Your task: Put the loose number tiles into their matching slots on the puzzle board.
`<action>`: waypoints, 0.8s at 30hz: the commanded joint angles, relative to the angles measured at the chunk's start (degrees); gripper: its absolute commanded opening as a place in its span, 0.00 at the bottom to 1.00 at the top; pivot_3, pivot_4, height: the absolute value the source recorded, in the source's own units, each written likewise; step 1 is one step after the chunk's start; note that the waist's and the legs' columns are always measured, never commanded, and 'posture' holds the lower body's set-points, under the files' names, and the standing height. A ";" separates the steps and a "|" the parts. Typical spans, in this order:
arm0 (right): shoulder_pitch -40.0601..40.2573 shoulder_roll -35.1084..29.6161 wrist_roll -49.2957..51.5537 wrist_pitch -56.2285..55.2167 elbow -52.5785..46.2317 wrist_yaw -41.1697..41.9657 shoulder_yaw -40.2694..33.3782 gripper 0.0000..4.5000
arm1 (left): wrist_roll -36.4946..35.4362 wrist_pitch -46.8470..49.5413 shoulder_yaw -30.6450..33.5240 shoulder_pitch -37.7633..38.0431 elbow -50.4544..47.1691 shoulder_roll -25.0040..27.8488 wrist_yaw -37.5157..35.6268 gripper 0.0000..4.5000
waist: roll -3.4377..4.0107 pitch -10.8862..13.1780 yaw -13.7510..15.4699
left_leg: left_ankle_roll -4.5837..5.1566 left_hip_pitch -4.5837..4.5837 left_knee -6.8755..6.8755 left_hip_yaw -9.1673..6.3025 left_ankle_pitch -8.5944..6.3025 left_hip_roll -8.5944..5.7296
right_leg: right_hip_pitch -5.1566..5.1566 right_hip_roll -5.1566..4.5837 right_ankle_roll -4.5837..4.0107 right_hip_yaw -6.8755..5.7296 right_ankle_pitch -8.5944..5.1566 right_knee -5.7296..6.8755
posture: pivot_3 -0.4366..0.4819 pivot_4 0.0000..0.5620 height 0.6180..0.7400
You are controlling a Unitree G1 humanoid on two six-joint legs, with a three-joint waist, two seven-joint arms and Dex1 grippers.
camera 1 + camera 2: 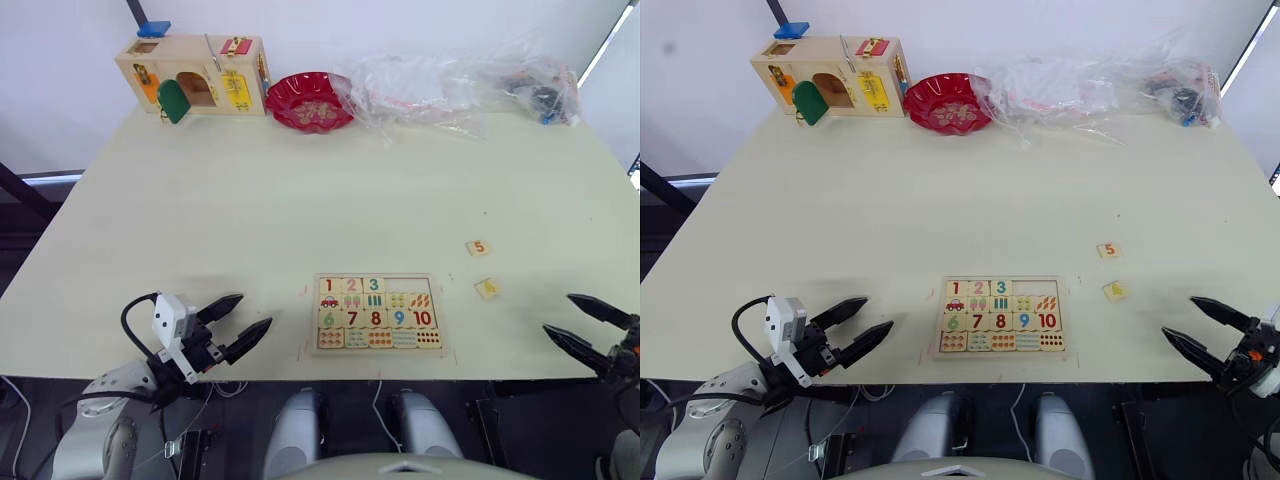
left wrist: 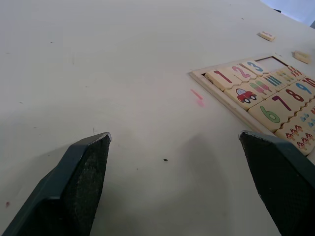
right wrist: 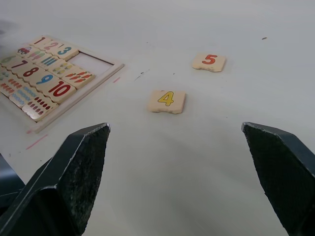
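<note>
The flat rectangular pale-wood puzzle board (image 1: 378, 313) lies near the front edge of the broad cream surface (image 1: 330, 190), roughly midway between the two arms. Its top row reads 1, 2, 3 in coloured numerals, followed by the bare recessed strip of the matching slots (image 1: 410, 286), two spaces wide at the right end. The next numeral row reads 6, 7, 8, 9, 10; the picture and dot rows carry a red car, trees, bars and counting dots.

Two loose square pale-wood tiles rest on the surface to the right of the board, apart from it and from each other: the tile printed with a yellow 4 (image 3: 167, 101) lies nearer the board, and the tile printed with an orange-red 5 (image 3: 209, 61) lies farther back.

Open surface stretches between board and back edge. Along that edge stand a wooden box with coloured doors and latches (image 1: 195, 76), a red scalloped bowl (image 1: 309, 101) and a heap of crumpled clear plastic bags (image 1: 450, 85).

The left pincer (image 1: 238, 323) hovers at the front edge, left of the board, spread wide and grasping nothing. The right pincer (image 1: 585, 325) hovers at the front right edge, likewise spread wide and empty, with the 4 tile ahead of it.
</note>
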 commanded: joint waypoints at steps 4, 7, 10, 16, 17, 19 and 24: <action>-0.98 -1.49 0.88 0.50 -1.01 0.82 -2.05 1.00 | -1.05 -0.27 -0.06 -0.08 -1.64 0.44 0.17 0.98 | 0.00 0.00 -0.03 | 0.01 0.03 0.00 0.21 0.00 0.03 | -0.09 -0.07 0.00 0.01 0.01 0.01 | 0.48 0.27 1.00; -1.47 -1.87 0.77 0.69 -0.81 1.09 -1.93 1.00 | -0.95 -0.57 0.13 -0.34 -1.39 0.39 0.36 0.98 | -0.01 0.00 -0.06 | 0.02 0.04 0.00 0.39 -0.01 0.05 | -0.17 -0.08 0.01 0.09 0.02 0.01 | 0.48 0.27 1.00; -2.35 -2.87 0.84 1.37 -0.56 1.90 -1.66 1.00 | -0.63 -1.03 0.28 -1.12 -0.67 0.39 0.61 0.98 | -0.01 0.01 -0.06 | 0.05 0.06 0.00 0.52 -0.03 0.05 | -0.19 -0.08 0.01 0.20 0.02 0.00 | 0.48 0.27 1.00; -6.66 -6.14 0.02 4.26 -1.46 3.22 1.06 1.00 | -0.43 -0.44 -0.27 -4.14 -1.76 2.65 -0.20 0.98 | -0.02 0.01 -0.13 | 0.09 0.12 0.01 0.69 -0.05 0.07 | -0.21 -0.11 0.01 0.26 0.03 -0.02 | 0.48 0.27 1.00; -7.53 -6.88 -0.07 5.02 -1.57 3.54 1.67 1.00 | -0.08 -0.63 -0.53 -4.77 -1.70 3.27 -0.49 0.98 | -0.02 0.01 -0.14 | 0.09 0.12 0.02 0.70 -0.05 0.07 | -0.21 -0.11 0.01 0.26 0.03 -0.02 | 0.48 0.27 1.00; -9.60 -8.51 -1.12 5.35 -1.47 4.28 3.18 1.00 | -1.89 1.24 -0.86 -5.97 -2.12 4.88 -2.16 0.98 | -0.02 0.01 -0.13 | 0.10 0.12 0.02 0.71 -0.05 0.07 | -0.21 -0.11 0.00 0.27 0.04 -0.02 | 0.48 0.27 1.00; -21.19 -14.87 -5.60 4.73 3.21 11.69 12.22 1.00 | -5.06 -2.94 0.04 -10.25 0.30 7.56 -11.45 0.98 | -0.05 0.01 -0.35 | 0.14 0.08 0.01 0.80 -0.07 0.05 | -0.30 -0.11 0.03 0.29 0.07 -0.01 | 0.48 0.27 1.00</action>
